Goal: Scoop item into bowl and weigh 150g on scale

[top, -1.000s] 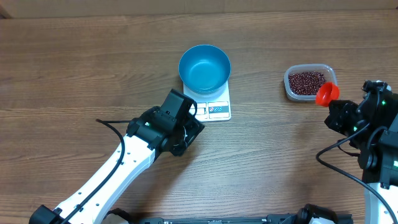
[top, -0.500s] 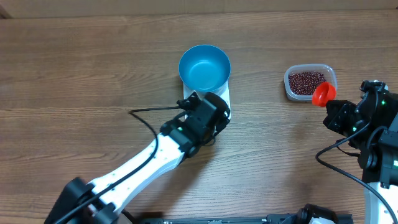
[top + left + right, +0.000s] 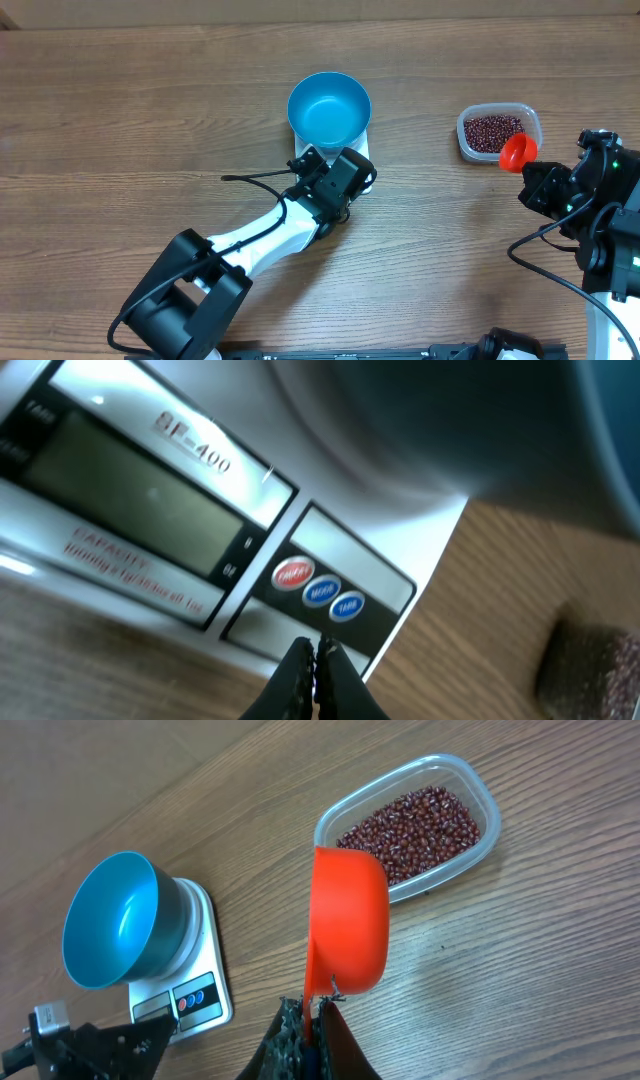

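Empty bowl on the scale, beans over by my scoop arm.

On the worktop (image 3: 120, 120) the blue bowl (image 3: 328, 110) sits on the white scale (image 3: 207, 940), under my left arm. The clear tub (image 3: 465, 142) lies well apart, nearer my right arm. My right jaws pinch the handle of the red scoop (image 3: 348, 920); its long axis runs from them towards the tub, cup at the near rim, the beans (image 3: 415, 830) just beyond. My left jaws, pressed together, point at the scale's buttons (image 3: 320, 590), just short of them.
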`<state>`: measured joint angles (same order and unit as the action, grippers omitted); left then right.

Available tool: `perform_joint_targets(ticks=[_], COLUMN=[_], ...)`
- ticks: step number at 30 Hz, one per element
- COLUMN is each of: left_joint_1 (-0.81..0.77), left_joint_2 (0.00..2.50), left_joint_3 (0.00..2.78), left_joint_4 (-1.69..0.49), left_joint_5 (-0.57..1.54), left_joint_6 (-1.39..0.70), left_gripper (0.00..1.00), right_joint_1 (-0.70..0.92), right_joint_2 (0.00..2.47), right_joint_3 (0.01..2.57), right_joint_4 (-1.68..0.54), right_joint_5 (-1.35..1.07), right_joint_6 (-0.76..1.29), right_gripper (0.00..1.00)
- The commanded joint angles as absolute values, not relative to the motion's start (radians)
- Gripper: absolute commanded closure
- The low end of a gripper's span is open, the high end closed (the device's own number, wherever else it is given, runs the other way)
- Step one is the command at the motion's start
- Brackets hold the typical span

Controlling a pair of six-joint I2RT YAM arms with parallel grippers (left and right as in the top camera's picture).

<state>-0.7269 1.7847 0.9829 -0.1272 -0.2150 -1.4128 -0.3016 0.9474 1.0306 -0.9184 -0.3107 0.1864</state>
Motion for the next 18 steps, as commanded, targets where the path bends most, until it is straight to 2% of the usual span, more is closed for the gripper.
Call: perform_joint_targets(ticks=[1, 18], left_joint_1=[-0.719, -0.719], left_joint_2=[1.826, 1.846], left_joint_3=[0.984, 0.984], left_joint_4=[-0.079, -0.047], left_joint_5=[-0.244, -0.295], left_joint_6=[-1.431, -1.429], left_gripper=[0.93, 0.96], right_joint_1=[-0.308, -0.308], right_joint_2=[0.945, 0.945], right_joint_3=[1.053, 1.053], right_joint_4=[-0.915, -0.922], right_joint_5=[-0.316, -0.335], right_joint_6=[0.182, 0.181], right_gripper=[0.96, 0.96])
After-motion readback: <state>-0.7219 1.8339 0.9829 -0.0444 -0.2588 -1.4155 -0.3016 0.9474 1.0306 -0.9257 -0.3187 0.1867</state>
